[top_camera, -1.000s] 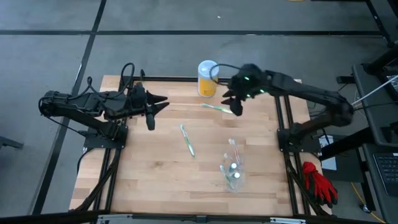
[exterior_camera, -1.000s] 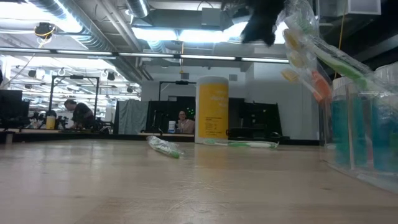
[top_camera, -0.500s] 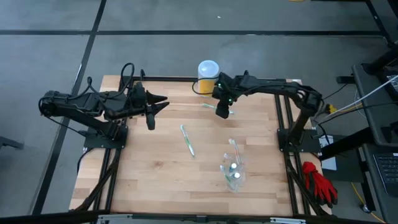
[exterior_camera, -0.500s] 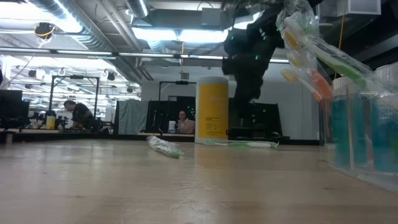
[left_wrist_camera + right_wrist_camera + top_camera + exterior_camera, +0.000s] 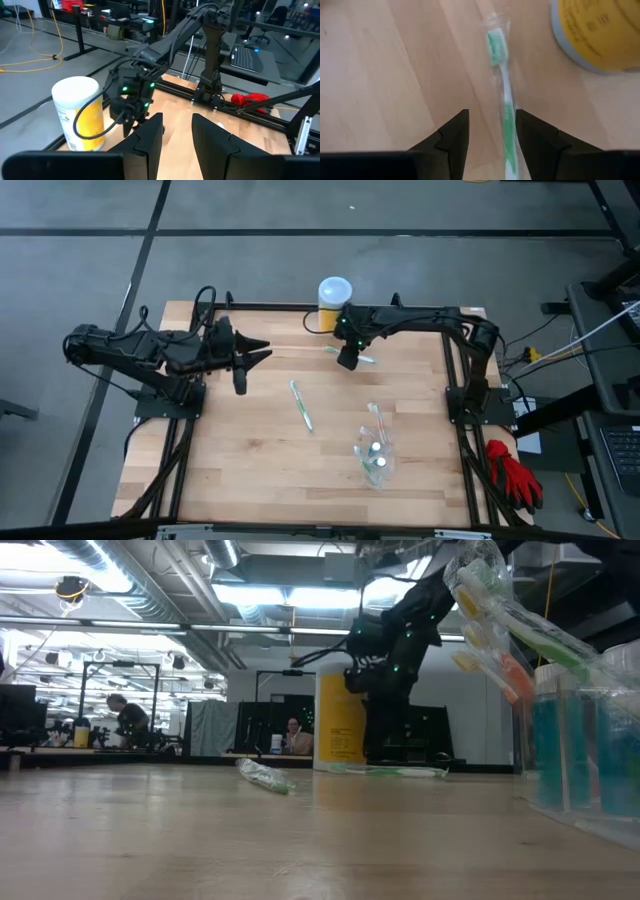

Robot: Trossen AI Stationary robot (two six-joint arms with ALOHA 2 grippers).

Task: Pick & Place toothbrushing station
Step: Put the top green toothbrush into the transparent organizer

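Yellow jar (image 5: pixel 334 304) with white lid at the far edge of the wooden table (image 5: pixel 250 470), just beside the right gripper (image 5: pixel 348 359); same jar close by in the right wrist view (image 5: pixel 600 30). Red gloves (image 5: pixel 513 473) on the right edge of the table. Far behind in the low view, a seated person (image 5: pixel 293 735) and another person bent over a desk (image 5: pixel 128 722).

Right arm stretched long across the far side of the table, gripper pointing down at a wrapped green brush (image 5: pixel 501 107). Fingers (image 5: pixel 451 135) open, one on each side of that brush, not closed on it; cannot tell if touching the table. Left gripper (image 5: pixel 250 357) up above the left part of the table, lying level and pointing toward the right arm, fingers (image 5: pixel 148 140) parted with nothing between.

Two loose brushes on the table: one under the right gripper (image 5: pixel 364 359), near the jar; one more (image 5: pixel 301 406) out in the middle, well apart from both grippers. One clear cup (image 5: pixel 374 452) toward the near right side, away from both arms, with some brushes (image 5: pixel 500 615) and two teal bottles (image 5: pixel 560 745) in it; number of brushes in the cup hard to count
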